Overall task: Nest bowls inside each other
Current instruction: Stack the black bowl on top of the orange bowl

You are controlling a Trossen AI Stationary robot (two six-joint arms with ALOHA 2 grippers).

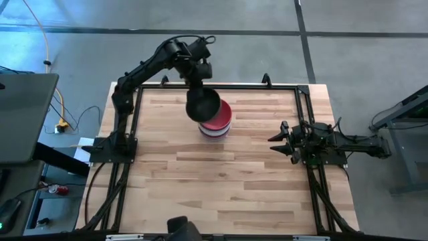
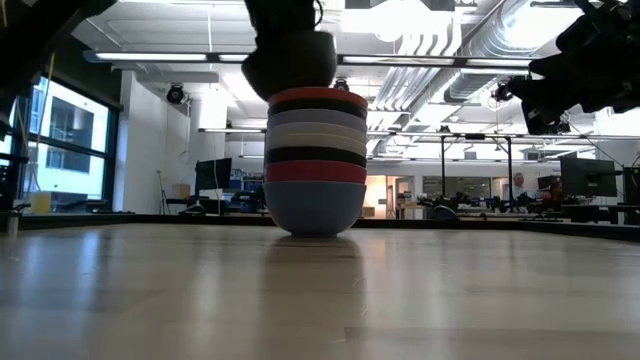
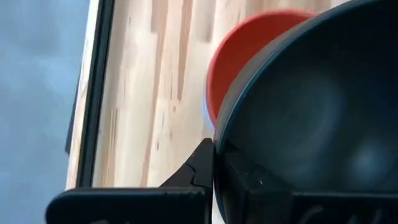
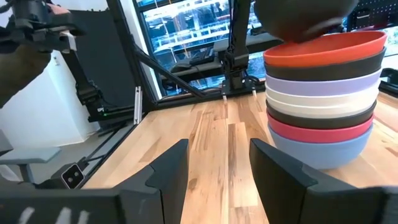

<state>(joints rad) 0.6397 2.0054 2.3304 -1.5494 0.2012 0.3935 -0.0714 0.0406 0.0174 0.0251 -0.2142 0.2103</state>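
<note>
A stack of nested bowls [image 1: 217, 126] stands on its blue bottom bowl [image 2: 313, 210] on the wooden table, at the far middle. A red bowl [image 4: 323, 48] is on top. My left gripper [image 3: 214, 163] is shut on a black bowl [image 1: 202, 104], which hangs over the stack's far-left side, close above the red bowl. I cannot tell whether the two touch. My right gripper [image 1: 282, 140] waits level at the table's right side, open, with nothing between its fingers [image 4: 165, 174]. My left gripper holds the black bowl by its rim [image 3: 219, 140], with one finger [image 3: 198, 167] outside the wall and the other inside the bowl. The fingers come steeply from above, from the table's far-left side. The bowl hangs clear of the table, its hollow facing up.
A black frame [image 1: 304, 90] runs along the table's far, left and right edges. Bare wood [image 1: 221, 194] lies on the near side of the stack. A desk with a dark screen [image 1: 23, 117] stands off the table's left edge.
</note>
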